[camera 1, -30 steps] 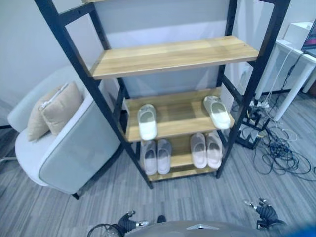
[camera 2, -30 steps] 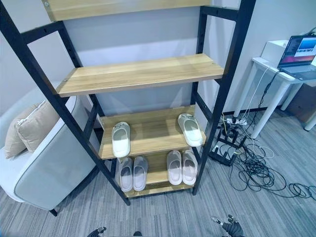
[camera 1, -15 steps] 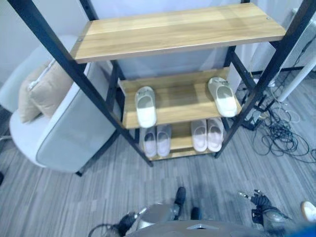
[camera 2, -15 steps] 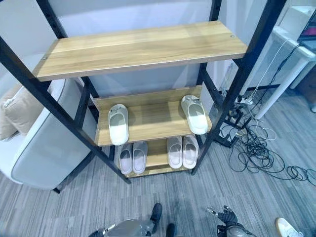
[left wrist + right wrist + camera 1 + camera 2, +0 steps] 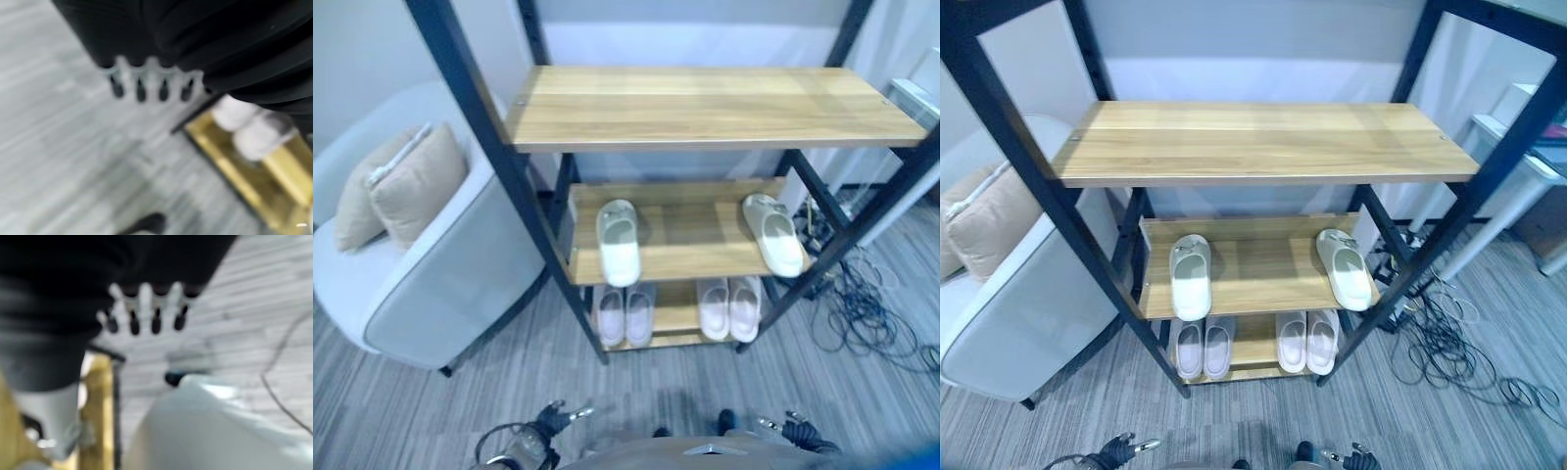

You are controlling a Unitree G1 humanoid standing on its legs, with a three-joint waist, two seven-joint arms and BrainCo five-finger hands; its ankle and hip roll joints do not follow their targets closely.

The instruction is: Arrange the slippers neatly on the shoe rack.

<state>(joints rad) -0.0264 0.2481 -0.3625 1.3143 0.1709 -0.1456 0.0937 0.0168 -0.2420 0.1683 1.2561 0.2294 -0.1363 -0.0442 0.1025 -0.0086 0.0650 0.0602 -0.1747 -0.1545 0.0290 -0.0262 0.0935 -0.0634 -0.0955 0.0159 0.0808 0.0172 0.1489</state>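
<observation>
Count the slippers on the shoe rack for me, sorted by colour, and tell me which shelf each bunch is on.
White slippers: 2, on the middle shelf, one at the left and one at the right, apart from each other.
Pale pinkish-grey slippers: 4, on the bottom shelf, as a left pair and a right pair.
Total: 6 slippers.

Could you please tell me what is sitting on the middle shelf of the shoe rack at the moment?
Two white slippers lie apart on the middle shelf: one at its left, one at its right. The shelf above does not hide its back edge.
</observation>
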